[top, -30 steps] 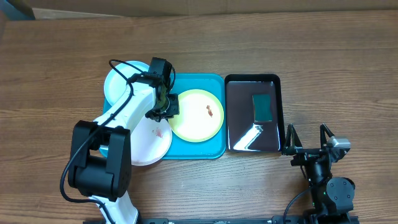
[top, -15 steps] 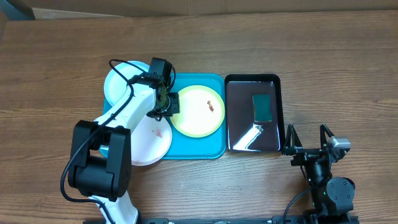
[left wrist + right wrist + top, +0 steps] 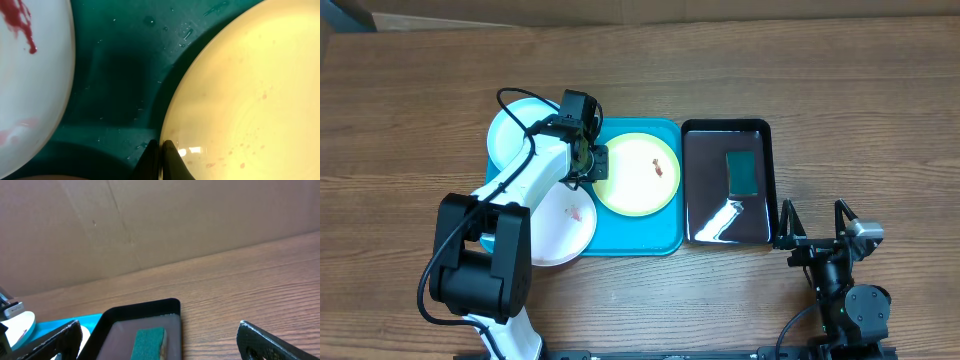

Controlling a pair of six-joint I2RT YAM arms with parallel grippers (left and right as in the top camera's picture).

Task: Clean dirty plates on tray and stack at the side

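Overhead, the left arm (image 3: 525, 185) stretches from the table's near edge across the white plate (image 3: 558, 238), wrist turned rightward. The left gripper (image 3: 592, 165) is pinched tight on the left rim of the yellow-green plate (image 3: 636, 178), which sits on the turquoise tray (image 3: 665, 240). The right gripper (image 3: 814, 222) is raised near the black tray (image 3: 705, 185) (jaws spread wide, holding nothing).

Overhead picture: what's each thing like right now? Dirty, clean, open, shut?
left tool: shut on the rim of the yellow-green plate.
right tool: open, empty.
yellow-green plate: stained, on the blue tray.
white plate: red stains, partly on the blue tray.
blue-rimmed plate: partly hidden, no stain visible.
green sponge: lying in the black tray, untouched.
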